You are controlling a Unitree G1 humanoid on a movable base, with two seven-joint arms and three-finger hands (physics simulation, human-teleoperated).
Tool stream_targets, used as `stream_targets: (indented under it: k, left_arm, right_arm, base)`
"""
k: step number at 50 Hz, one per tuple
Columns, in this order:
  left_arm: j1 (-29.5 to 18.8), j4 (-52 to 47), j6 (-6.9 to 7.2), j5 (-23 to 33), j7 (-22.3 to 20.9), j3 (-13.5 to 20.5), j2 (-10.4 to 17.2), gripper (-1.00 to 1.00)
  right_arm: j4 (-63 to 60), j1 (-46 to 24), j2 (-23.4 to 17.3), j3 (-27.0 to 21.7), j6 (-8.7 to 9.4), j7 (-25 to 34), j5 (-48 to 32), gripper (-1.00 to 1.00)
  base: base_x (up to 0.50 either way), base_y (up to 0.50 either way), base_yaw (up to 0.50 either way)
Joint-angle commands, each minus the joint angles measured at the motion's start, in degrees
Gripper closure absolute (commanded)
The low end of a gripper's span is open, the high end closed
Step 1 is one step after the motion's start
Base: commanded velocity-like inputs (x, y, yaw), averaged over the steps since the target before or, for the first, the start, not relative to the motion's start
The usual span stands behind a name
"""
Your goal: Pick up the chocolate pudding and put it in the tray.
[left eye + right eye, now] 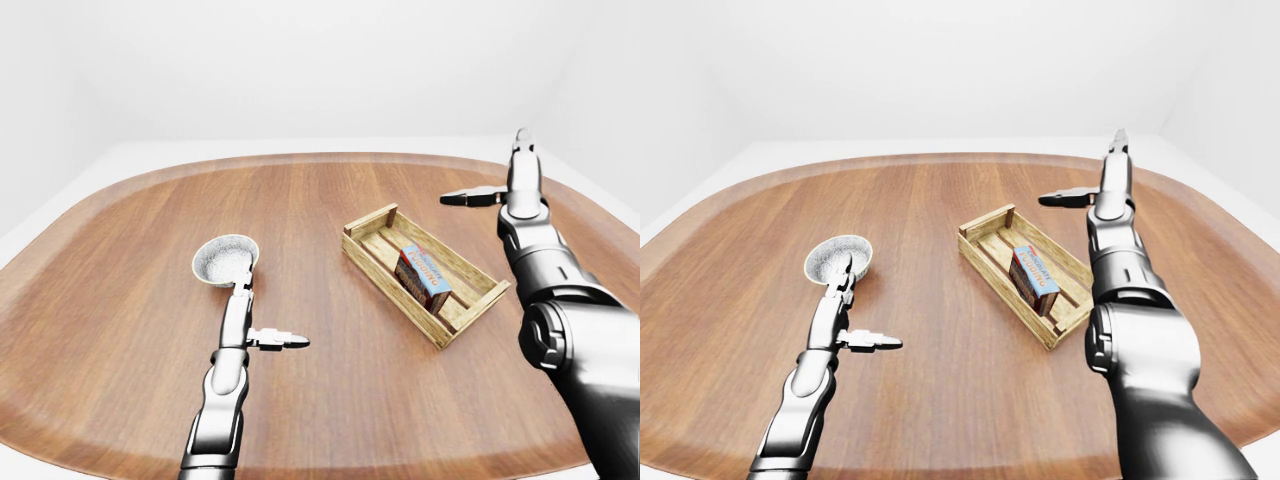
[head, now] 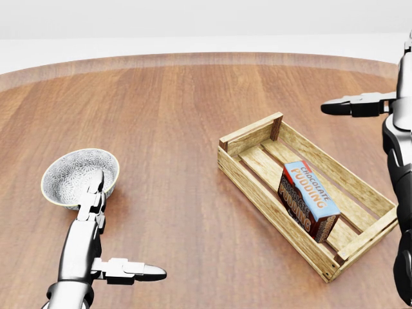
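Blue-and-brown chocolate pudding box (image 2: 308, 199) is standing on edge inside the slatted wooden tray (image 2: 248, 183), leaning on the near wall. My right robot hand (image 2: 360, 104) is raised clear above the tray's top-right, fingers spread, holding nothing. Left robot hand (image 2: 106, 248) rests low beside the patterned white ceramic bowl (image 2: 72, 175) on the brown wooden counter (image 2: 174, 122), fingers apart, empty. I'd call the placement done; release step. Next I'd just park the right arm without clipping the tray rim.

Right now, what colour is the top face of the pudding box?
Light blue, on the pudding box; clearest in the head view.
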Motion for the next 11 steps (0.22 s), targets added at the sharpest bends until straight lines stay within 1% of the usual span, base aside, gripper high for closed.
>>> stream_targets:
  k: [1, 3, 4, 5, 8, 11]
  left_arm:
    - [0.3, -1.3, 0.63, -5.2, -2.6, 1.2, -0.5, -1.00]
    - [0.2, -1.2, 0.64, -5.2, -2.5, 1.2, -0.5, -1.00]
    - [0.1, -0.6, 0.11, -5.2, -2.4, 1.2, -0.5, -1.00]
    - [0.1, -0.5, 0.02, -5.2, -2.4, 1.2, -0.5, -1.00]
    - [0.2, -1.1, 0.60, -5.1, -2.4, 1.1, -0.5, -1.00]
    - [0.1, -0.9, 0.42, -5.1, -2.3, 1.2, -0.5, -1.00]
  right_arm:
    - [-4.5, -4.1, -4.6, 0.1, 0.00, 3.5, 0.6, -1.00]
    - [-5.4, -4.5, -5.3, -0.2, 0.00, 4.4, 1.2, -1.00]
    - [-6.4, -4.9, -6.1, -0.4, 0.00, 5.3, 1.5, -1.00]
    - [-6.8, -5.0, -6.5, -0.4, 0.00, 5.6, 1.6, -1.00]
    - [-8.6, -5.5, -7.4, -0.7, 0.00, 7.1, 2.6, -1.00]
    - [-11.9, -6.2, -8.7, -1.0, 0.00, 9.2, 3.5, -1.00]
  base:
    - [0.00, 0.00, 0.00]
    - [0.00, 0.00, 0.00]
    - [0.00, 0.00, 0.00]
    - [0.00, 0.00, 0.00]
    - [0.00, 0.00, 0.00]
    - [0.00, 0.00, 0.00]
